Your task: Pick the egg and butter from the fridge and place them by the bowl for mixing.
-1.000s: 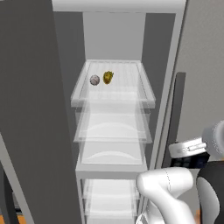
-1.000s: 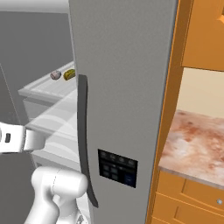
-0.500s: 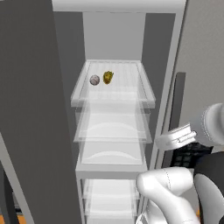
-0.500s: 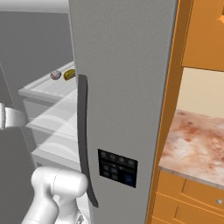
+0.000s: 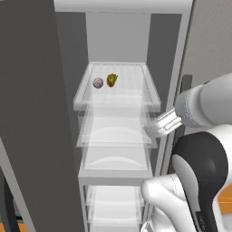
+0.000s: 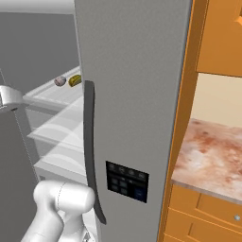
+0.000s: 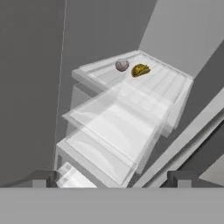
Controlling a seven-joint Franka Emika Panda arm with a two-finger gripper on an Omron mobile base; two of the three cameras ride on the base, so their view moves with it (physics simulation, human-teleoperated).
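Note:
The fridge (image 5: 36, 113) stands open, with translucent white shelves inside. On its top shelf (image 5: 149, 88) lie the egg (image 5: 98, 83) and, just right of it, the olive-yellow butter (image 5: 111, 80). Both also appear past the door's edge, egg (image 6: 60, 81) and butter (image 6: 74, 81). My gripper (image 5: 156, 128) hovers at the right front of the shelves, below and right of the two. The hand view looks up the shelves at the egg (image 7: 122, 65) and butter (image 7: 140, 70); the gripper (image 7: 113, 178) is open with nothing between its fingertips (image 7: 43, 178). The bowl is out of view.
The grey fridge door (image 6: 137, 94) with a dark vertical handle (image 6: 90, 142) and a control panel (image 6: 126, 180) stands to my right. Beyond it are a marbled counter (image 6: 212, 156) and orange cabinets (image 6: 222, 38). Lower drawers (image 5: 115, 154) sit beneath the top shelf.
The hand has risen and moved left, from beside the fridge door towards the front of the shelves. Egg and butter have not moved.

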